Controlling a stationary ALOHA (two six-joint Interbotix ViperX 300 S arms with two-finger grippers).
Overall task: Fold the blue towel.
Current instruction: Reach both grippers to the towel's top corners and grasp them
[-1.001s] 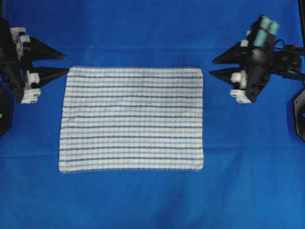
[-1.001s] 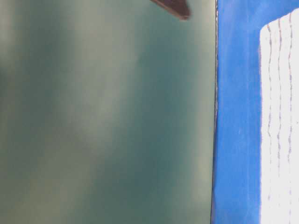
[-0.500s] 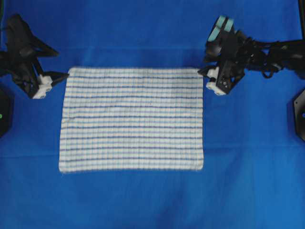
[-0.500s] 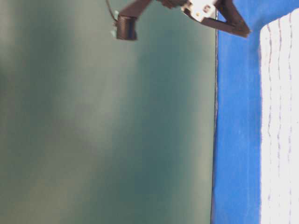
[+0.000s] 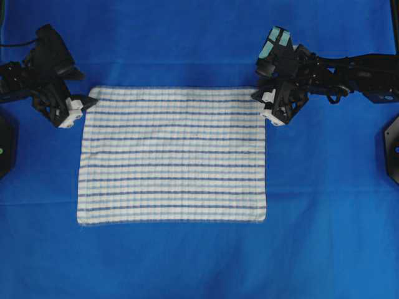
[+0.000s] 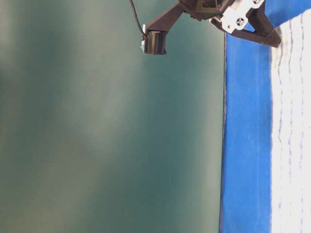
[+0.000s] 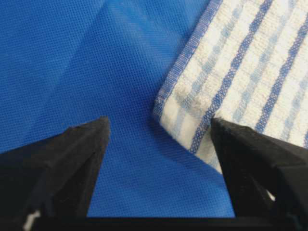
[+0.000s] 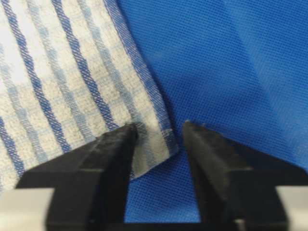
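The blue towel [image 5: 171, 154] lies flat and unfolded on the bench [image 5: 187, 37], a far corner between each tool's tips. Left tool [image 7: 159, 132] spread wide; right tool [image 8: 159, 132] narrower, straddling its corner, not yet pinching. Folding all remains.

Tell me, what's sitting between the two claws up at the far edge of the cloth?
Only the blue towel itself: its far edge runs from the left claw to the right claw, as the overhead view shows.
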